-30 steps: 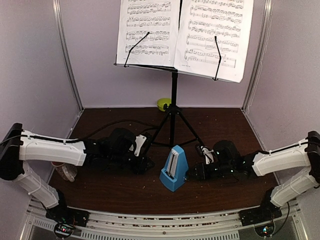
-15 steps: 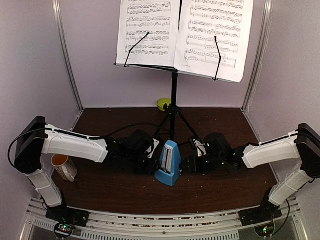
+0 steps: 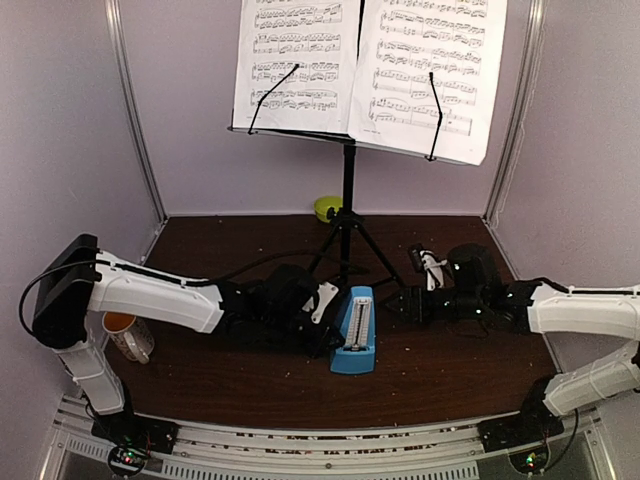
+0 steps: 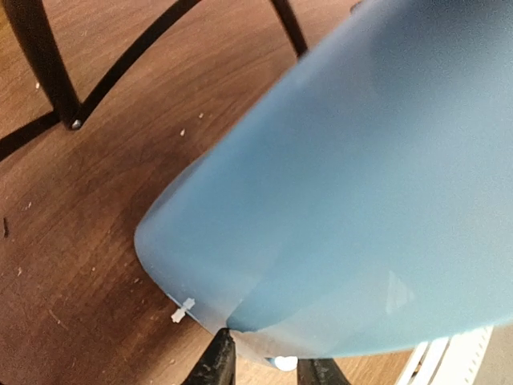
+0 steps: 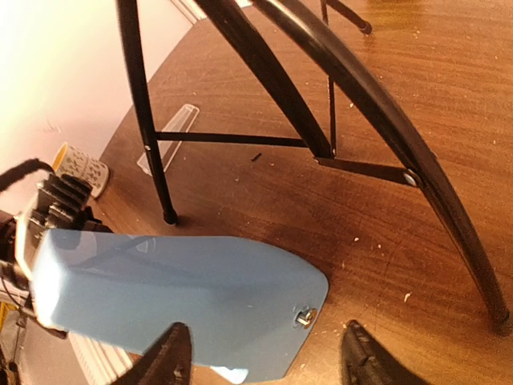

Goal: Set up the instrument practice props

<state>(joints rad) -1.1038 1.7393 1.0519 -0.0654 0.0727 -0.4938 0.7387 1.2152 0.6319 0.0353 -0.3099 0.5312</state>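
Observation:
The blue metronome [image 3: 352, 330] stands on the dark table in front of the tripod and looks tilted. It fills the left wrist view [image 4: 361, 176] and also shows in the right wrist view [image 5: 176, 289]. My left gripper [image 3: 328, 322] is at its left side, with the fingertips close together on its lower edge [image 4: 268, 365]. My right gripper [image 3: 400, 303] is open and empty just right of the metronome [image 5: 266, 343]. The black music stand [image 3: 349, 180] holds two white sheet-music pages, one left [image 3: 295, 60] and one right [image 3: 430, 70].
The tripod legs [image 5: 264, 72] spread just behind the metronome. A lime-green bowl [image 3: 326, 207] sits at the back wall. A white mug [image 3: 125, 330] stands at the left under my left arm. A clear plastic piece [image 5: 170, 136] lies flat near the mug.
My right gripper has let go of the metronome and pulled back to the right. My left gripper has closed in on it. The metronome has shifted slightly right and changed its tilt.

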